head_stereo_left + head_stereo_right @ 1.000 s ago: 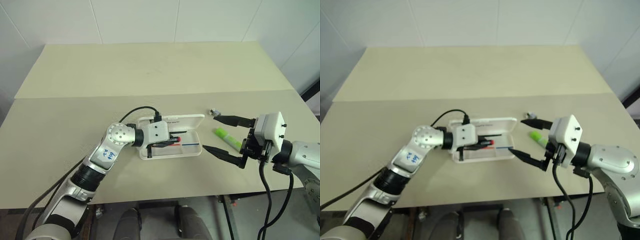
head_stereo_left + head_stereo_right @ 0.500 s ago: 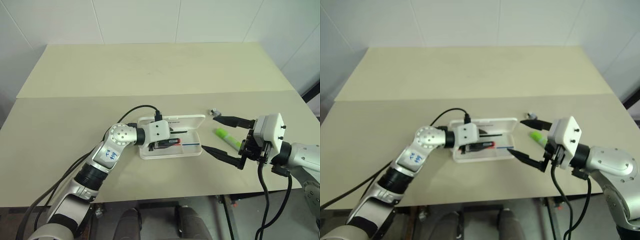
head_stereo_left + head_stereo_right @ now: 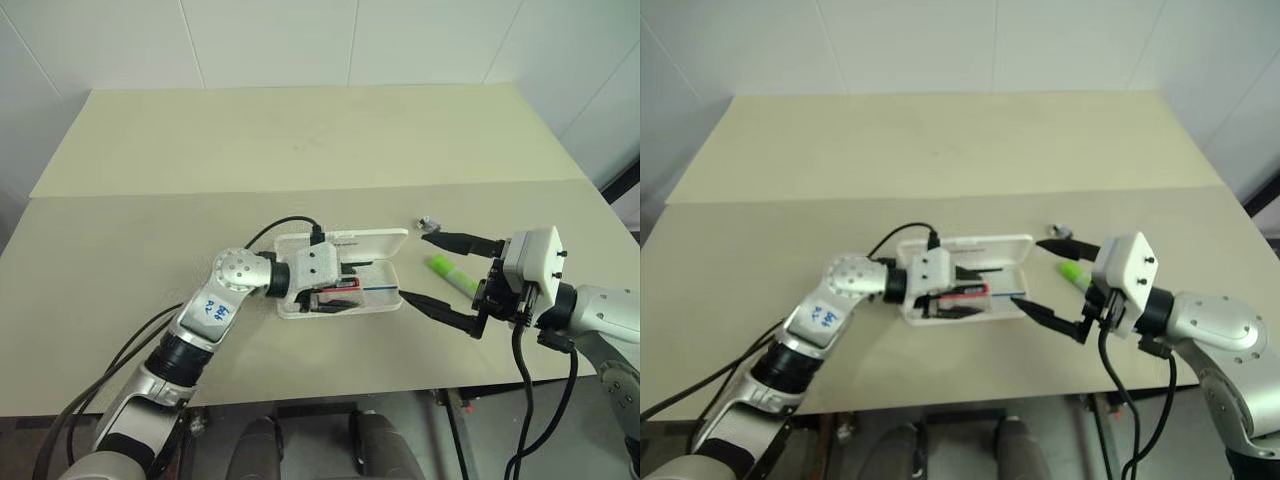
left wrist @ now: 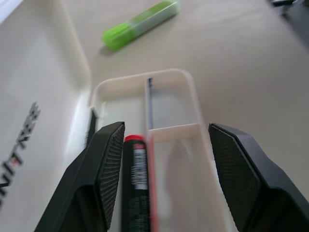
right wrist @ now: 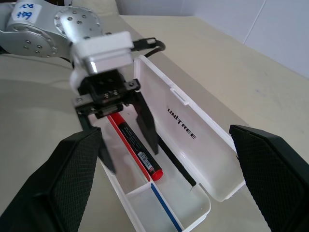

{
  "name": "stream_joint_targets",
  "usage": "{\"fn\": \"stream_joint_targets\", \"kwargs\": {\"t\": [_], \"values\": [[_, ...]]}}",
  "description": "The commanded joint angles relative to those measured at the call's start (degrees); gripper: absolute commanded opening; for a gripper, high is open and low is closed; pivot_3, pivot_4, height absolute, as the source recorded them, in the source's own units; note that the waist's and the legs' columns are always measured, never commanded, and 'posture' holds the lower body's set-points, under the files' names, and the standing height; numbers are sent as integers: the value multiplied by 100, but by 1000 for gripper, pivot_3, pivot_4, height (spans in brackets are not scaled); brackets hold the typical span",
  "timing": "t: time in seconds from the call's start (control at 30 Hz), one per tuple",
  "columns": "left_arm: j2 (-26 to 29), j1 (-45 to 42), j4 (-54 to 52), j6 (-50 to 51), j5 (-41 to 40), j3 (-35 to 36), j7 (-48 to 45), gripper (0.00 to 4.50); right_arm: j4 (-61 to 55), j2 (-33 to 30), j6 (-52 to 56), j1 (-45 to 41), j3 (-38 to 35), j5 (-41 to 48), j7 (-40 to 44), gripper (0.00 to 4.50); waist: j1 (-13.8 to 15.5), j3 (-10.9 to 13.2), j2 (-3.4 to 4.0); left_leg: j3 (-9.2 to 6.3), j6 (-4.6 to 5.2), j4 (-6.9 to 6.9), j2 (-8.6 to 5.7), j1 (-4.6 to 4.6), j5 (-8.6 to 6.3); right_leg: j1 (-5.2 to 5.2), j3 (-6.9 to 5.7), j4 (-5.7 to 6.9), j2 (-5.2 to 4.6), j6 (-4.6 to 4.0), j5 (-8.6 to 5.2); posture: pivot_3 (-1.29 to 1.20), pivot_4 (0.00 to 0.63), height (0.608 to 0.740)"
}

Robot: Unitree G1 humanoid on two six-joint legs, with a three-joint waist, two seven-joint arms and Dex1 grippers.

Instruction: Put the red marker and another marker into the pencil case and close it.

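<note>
Beige table (image 3: 300,140), left pincer (image 5: 126,129) open, empty

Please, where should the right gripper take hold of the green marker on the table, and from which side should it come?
Grip the green marker across the middle of its barrel, coming from above. It lies flat on the table, beside the open pencil case, so only its upper side and long flanks are free. The right gripper is open, with a finger on either side of the marker's line.

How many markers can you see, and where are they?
2. The red marker lies inside the open pencil case, between the left gripper's open fingers. The green marker lies on the table, right of the case.
</note>
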Motion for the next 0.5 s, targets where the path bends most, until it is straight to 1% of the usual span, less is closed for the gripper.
{"fn": "stream_joint_targets", "kwargs": {"t": [0.03, 0.1, 0.23, 0.33, 0.4, 0.5], "values": [[39, 60, -445, 147, -445, 151, -243, 3856, 78, 79, -10, -31, -47, 124, -32, 4500, 0, 0, 0, 0, 0, 1, 0, 0, 0, 0, 0, 0, 0, 0, 0, 0, 150, 740], [43, 94, -596, 240, -658, 219, -325, 4490, 231, 137, 75, -25, -89, 174, -86, 4500, 2, 0, 0, 0, 0, 1, 0, -1, 0, 0, 0, 0, 0, 0, 0, 0, 150, 740], [75, 130, -846, 335, -994, 333, -421, 4490, 703, 26, -47, 143, -74, -111, 99, 4500, 2, 0, 0, 0, 0, 3, -1, -1, 0, 0, 1, 0, -1, -1, 0, 0, 150, 740], [165, 183, -1162, 621, -1401, 660, -388, 4490, 1440, -127, -412, 242, -178, -471, 372, 4500, 0, 0, 0, 0, 0, 2, 0, 0, 0, 0, 1, 0, 0, -1, -1, 0, 150, 740], [207, 204, -1297, 775, -1551, 788, -322, 4490, 1733, -184, -620, 255, -216, -610, 510, 4500, -3, 0, 0, 0, 0, 3, 0, 0, 0, 0, 1, 1, -1, -1, -1, 0, 150, 740], [462, 259, -1680, 1144, -1956, 1075, -398, 4490, 2379, -403, -902, 140, -198, -830, 861, 4500, -21, 0, 0, 0, 2, 3, 0, 4, 1, 0, 3, 5, 1, -1, -1, 0, 150, 740]]}}
